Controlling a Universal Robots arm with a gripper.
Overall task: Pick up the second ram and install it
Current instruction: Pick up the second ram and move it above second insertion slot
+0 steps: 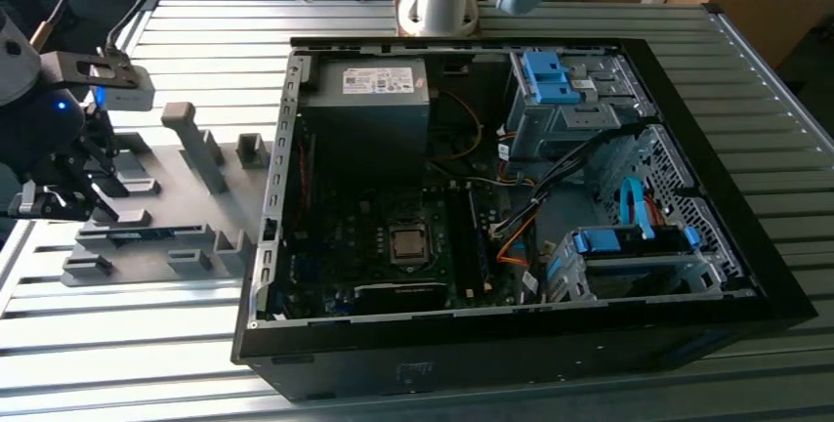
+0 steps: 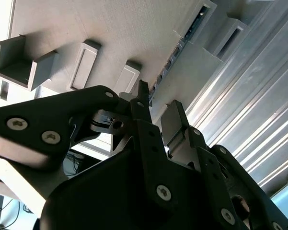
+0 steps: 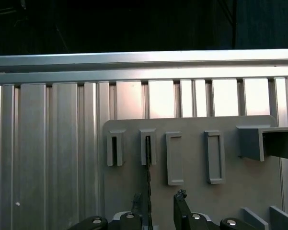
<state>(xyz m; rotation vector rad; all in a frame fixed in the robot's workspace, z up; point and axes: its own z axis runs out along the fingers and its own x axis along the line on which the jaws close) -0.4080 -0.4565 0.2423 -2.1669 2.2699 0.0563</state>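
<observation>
The second ram (image 3: 147,167) stands on its thin edge in a slotted holder of the grey fixture plate (image 3: 191,201). In the second wrist view it shows as a dark strip with small parts (image 2: 179,45) running between two holder blocks. In the exterior view it is a blue-green sliver (image 1: 133,235) at the plate's near end. My gripper (image 3: 158,197) hangs over the plate, open, its two dark fingertips (image 3: 180,196) on either side of the stick's near end, apart from it. In the exterior view the gripper (image 1: 59,197) is at the far left.
An open black computer case (image 1: 509,344) lies on the slatted aluminium table (image 1: 117,344), to the exterior view's right of the plate, with the motherboard (image 1: 391,236), cables and blue drive bays inside. Upright grey blocks (image 1: 195,144) rise from the plate. The arm's base (image 1: 437,2) stands behind the case.
</observation>
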